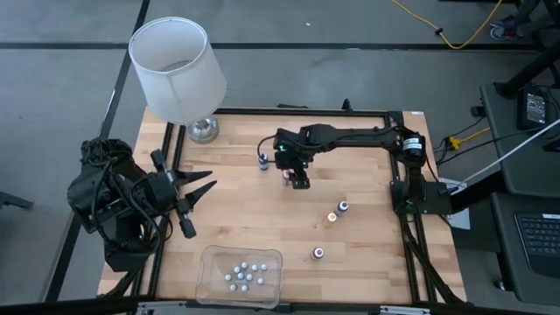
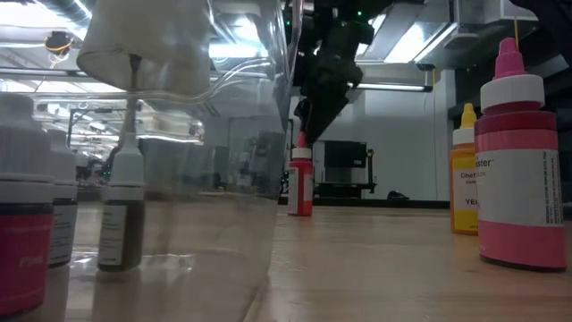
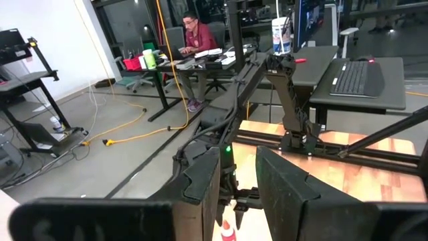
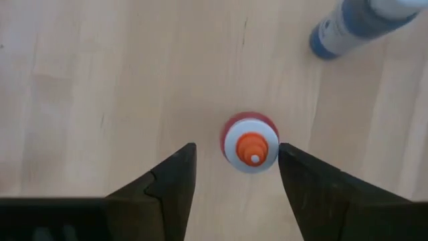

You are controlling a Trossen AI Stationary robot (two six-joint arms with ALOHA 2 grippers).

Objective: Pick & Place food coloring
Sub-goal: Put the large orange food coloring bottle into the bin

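Your right gripper (image 4: pixel 234 175) hangs over the upright red, pale-capped food coloring bottle (image 4: pixel 249 144), jaws apart, straddling it for grasping.

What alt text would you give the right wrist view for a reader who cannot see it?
Looking straight down, the right hand hangs open over a small upright red bottle with a white cap and orange tip, which stands between the two dark fingers, nearer one than the other. A blue bottle stands apart on the pale wooden table.
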